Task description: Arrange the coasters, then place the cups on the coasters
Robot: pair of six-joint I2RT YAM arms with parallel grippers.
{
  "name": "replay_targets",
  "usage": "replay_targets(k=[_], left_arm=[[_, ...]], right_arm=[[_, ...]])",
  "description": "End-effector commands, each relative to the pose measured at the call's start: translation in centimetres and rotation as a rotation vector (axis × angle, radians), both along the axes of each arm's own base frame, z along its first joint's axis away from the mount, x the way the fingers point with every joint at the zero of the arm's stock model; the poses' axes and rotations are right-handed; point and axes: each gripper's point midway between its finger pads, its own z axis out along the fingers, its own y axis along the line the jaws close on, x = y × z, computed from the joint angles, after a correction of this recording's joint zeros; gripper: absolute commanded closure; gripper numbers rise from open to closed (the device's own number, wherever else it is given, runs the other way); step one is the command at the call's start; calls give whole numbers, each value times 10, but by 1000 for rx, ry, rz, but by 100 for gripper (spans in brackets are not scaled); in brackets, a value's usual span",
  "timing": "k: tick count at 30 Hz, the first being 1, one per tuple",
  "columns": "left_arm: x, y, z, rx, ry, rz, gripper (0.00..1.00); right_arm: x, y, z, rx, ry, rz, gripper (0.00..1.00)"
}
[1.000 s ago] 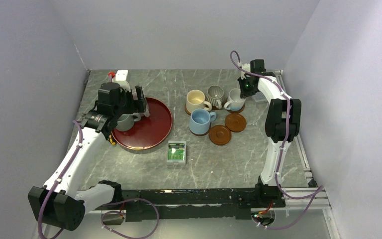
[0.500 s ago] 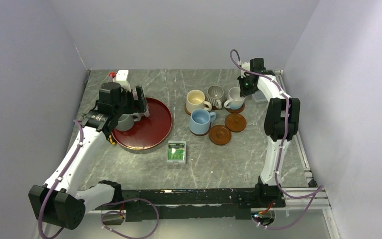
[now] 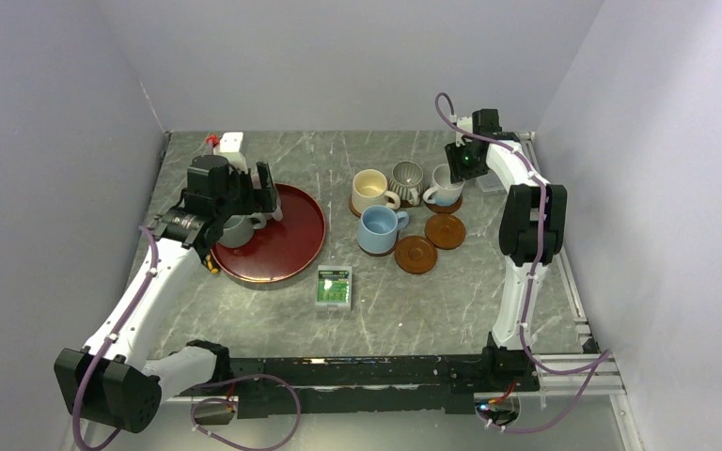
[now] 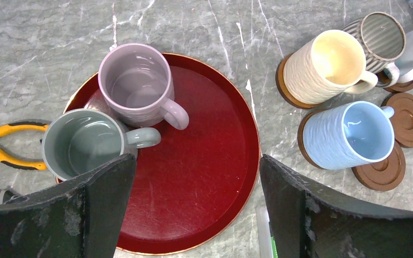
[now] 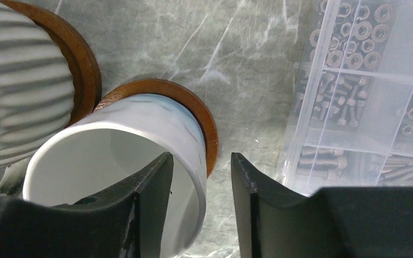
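Right, the grey marbled tabletop point(image 3: 273, 310) spreads out from my arms' bases. At nine o'clock my left gripper point(image 4: 196, 161) hangs wide open over the red tray point(image 4: 209, 161), which carries the grey-green cup point(image 4: 83, 142) and the mauve cup point(image 4: 134, 80). At one o'clock my right gripper point(image 5: 201, 161), jaws narrowly parted, straddles the wall of the white cup point(image 5: 113, 140), which stands on its coaster point(image 5: 193, 107). Plain lilac walls point(image 3: 357, 56) close three sides.

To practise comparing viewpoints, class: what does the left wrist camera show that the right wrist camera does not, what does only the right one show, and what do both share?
Only the left wrist: the red tray carrying the mauve mug and grey-green mug, the yellow pliers, the cream mug, the blue mug and two empty coasters. Only the right wrist: nuts and screws in the clear box, and the right pincer open astride the white mug wall. Both: the white mug and the striped mug.
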Motion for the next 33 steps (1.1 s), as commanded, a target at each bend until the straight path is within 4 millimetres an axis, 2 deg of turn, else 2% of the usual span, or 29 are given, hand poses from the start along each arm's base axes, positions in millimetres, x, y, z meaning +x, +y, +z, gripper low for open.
replay_targets(k=[1, 5, 8, 16, 20, 27, 29, 33], left_arm=[[4, -1, 10, -2, -36, -10, 10], [4, -2, 10, -2, -38, -20, 11], [5, -2, 7, 6, -35, -27, 9], [11, -5, -12, 9, 53, -30, 8], [15, 3, -17, 4, 72, 3, 9], [26, 57, -31, -44, 136, 220, 13], [28, 75, -35, -69, 150, 298, 14], [20, 117, -46, -135, 177, 517, 17]], right_arm=[[10, -5, 30, -15, -101, -9, 49], [10, -6, 40, -19, -132, -9, 44], [8, -6, 58, -21, -179, -14, 40], [-2, 0, 116, 18, -358, -12, 31], [-12, 4, 148, 52, -440, -24, 30], [-54, 15, 204, 185, -606, -83, 27], [-67, 19, 212, 233, -625, -95, 27], [-91, 28, 212, 306, -615, -109, 27]])
